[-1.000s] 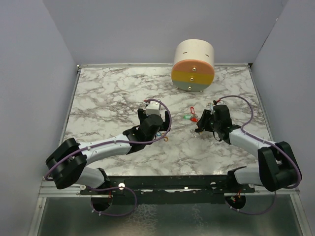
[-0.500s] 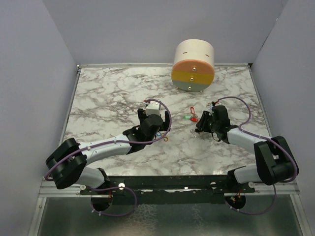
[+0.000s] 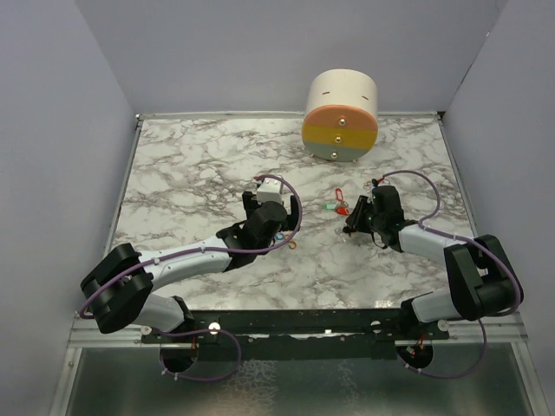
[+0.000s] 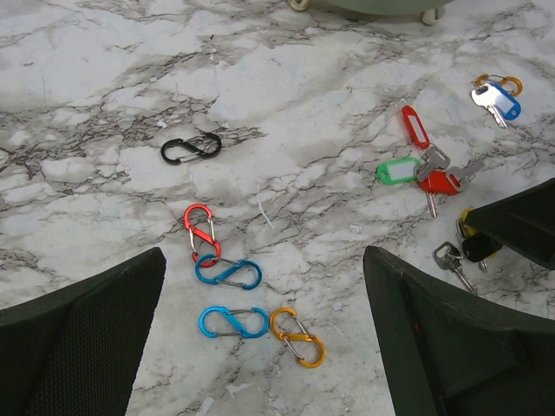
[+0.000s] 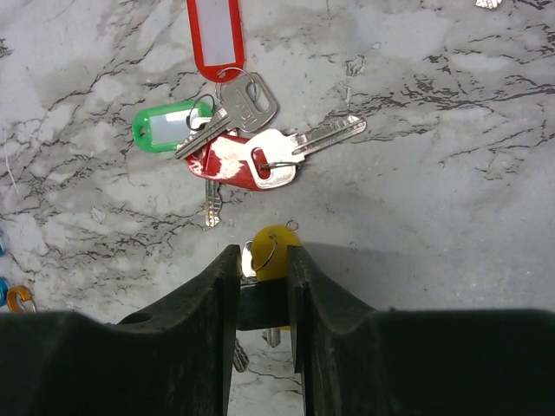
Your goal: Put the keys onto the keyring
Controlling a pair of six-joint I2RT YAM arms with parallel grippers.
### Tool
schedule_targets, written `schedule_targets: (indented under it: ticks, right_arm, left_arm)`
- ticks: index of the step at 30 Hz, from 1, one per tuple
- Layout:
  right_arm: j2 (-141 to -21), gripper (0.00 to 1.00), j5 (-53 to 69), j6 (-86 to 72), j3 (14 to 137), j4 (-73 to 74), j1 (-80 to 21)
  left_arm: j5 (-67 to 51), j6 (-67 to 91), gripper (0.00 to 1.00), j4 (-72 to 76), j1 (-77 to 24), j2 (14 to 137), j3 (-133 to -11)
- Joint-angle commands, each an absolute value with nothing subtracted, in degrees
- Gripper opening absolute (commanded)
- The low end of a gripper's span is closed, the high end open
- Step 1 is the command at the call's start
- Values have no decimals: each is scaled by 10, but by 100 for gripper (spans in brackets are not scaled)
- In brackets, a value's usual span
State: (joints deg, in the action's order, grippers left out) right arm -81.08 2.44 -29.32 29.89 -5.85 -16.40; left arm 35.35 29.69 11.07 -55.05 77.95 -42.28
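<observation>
Pick-up under way: the right gripper (image 5: pixel 262 260) straddles the yellow-headed key (image 5: pixel 279 245), jaws narrowed, grip not yet certain. The tagged key bunch (image 5: pixel 247 156) lies just beyond its fingertips. Next: pinch squarely, then lift.

Bright, even overhead light, soft faint shadows, all views sharp throughout.

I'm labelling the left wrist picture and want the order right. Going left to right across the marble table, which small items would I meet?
Black clip → orange clip → green tag → blue key. Items that overlap these sideways are left out.
</observation>
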Motion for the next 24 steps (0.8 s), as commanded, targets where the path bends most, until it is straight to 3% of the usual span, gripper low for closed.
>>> schedule_targets:
  ticks: [1,16,24]
  right_arm:
    - [-823,27,33,-298,300,-77,-165]
    - [-821,7,29,-298,304,-73,-165]
    - [-819,11,42,-298,305,-74,-165]
  left_arm:
    - [359,298,99,125,-546,786,-417]
    - [359,298,99,125,-545,786,-416]
    - [359,298,99,124,-544,786,-416]
